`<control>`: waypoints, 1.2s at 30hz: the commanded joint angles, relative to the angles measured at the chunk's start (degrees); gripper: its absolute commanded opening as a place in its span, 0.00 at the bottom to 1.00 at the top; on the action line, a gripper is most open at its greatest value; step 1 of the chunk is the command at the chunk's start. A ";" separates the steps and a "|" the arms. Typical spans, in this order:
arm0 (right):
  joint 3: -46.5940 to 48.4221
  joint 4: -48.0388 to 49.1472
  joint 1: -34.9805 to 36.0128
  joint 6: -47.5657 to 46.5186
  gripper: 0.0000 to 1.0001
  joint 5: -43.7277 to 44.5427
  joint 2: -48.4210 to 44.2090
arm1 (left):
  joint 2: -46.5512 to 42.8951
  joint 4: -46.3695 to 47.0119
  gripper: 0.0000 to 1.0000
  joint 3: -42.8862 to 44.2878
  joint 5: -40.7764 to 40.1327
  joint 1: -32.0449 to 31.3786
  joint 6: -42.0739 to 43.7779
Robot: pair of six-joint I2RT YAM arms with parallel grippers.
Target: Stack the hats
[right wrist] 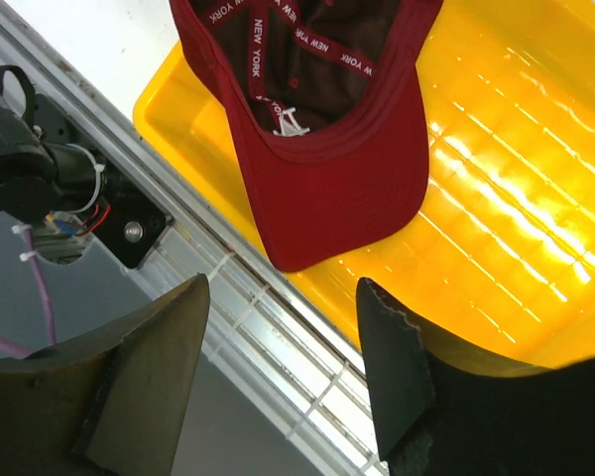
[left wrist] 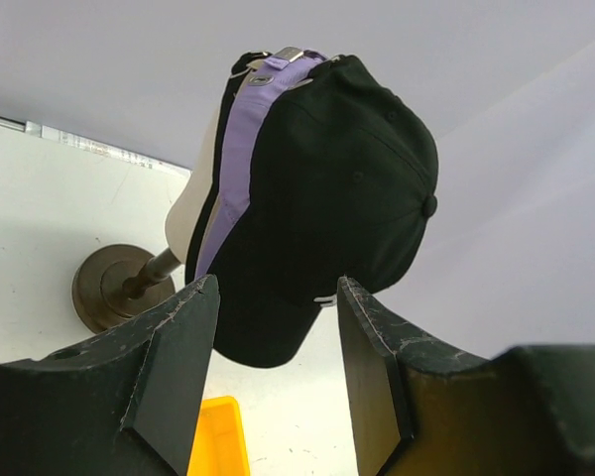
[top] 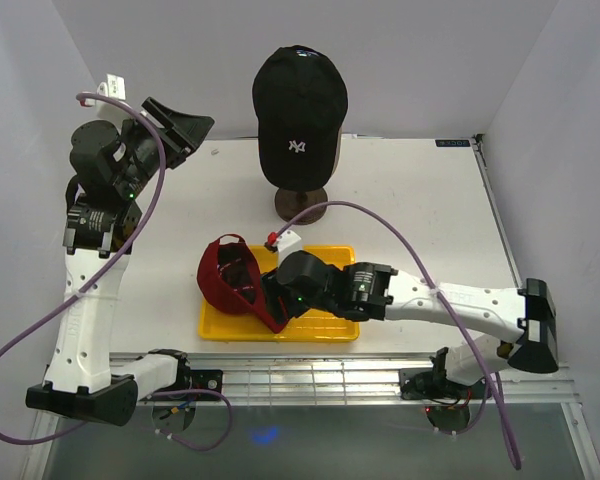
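The black cap (top: pixel 298 105) sits on top of a stack on a stand at the back of the table. In the left wrist view the black cap (left wrist: pixel 342 178) covers a lavender cap (left wrist: pixel 240 164). Under them a cream surface (left wrist: pixel 188 213) shows; I cannot tell if it is the tan cap or the head. The red cap (top: pixel 232 278) lies upside down in the yellow tray (top: pixel 325 328), brim towards my right gripper (top: pixel 272 300). That gripper (right wrist: pixel 283 286) is open and empty just short of the red brim (right wrist: pixel 332 198). My left gripper (top: pixel 190 128) is open, empty, raised left of the stack (left wrist: pixel 278 283).
The stand's round brown base (top: pixel 300 203) rests behind the tray. The tray (right wrist: pixel 516 248) lies at the table's near edge, beside the metal rail (right wrist: pixel 268 337). White walls close in the table at the back and both sides.
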 commanded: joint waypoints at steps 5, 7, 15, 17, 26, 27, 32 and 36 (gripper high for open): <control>11.87 -3.09 2.61 -4.29 0.64 2.83 12.49 | -0.68 -2.00 0.62 4.44 -0.36 0.10 0.62; 13.28 -3.62 2.70 -5.26 0.64 2.39 15.31 | -0.50 -2.18 0.61 5.67 -0.36 0.10 0.62; 20.57 -8.63 2.70 -8.69 0.61 2.04 23.85 | 0.47 -2.35 0.61 7.35 0.08 0.01 0.35; 21.37 -9.07 2.53 -9.48 0.60 1.87 25.43 | 0.38 -2.35 0.61 7.26 0.17 0.10 0.35; 21.90 -9.34 1.56 -11.59 0.47 -0.51 27.63 | 0.03 -1.91 0.61 6.65 0.26 0.01 0.62; 21.90 -9.34 1.47 -12.11 0.45 -1.38 27.63 | 0.12 -1.83 0.62 6.56 0.35 0.01 0.70; 22.69 -9.77 0.59 -13.96 0.28 -5.25 28.34 | -0.50 -1.21 0.61 5.68 0.52 0.01 0.44; 25.50 -11.53 -0.11 -15.28 0.08 -11.03 28.34 | -0.76 -1.12 0.62 6.29 0.52 0.01 0.35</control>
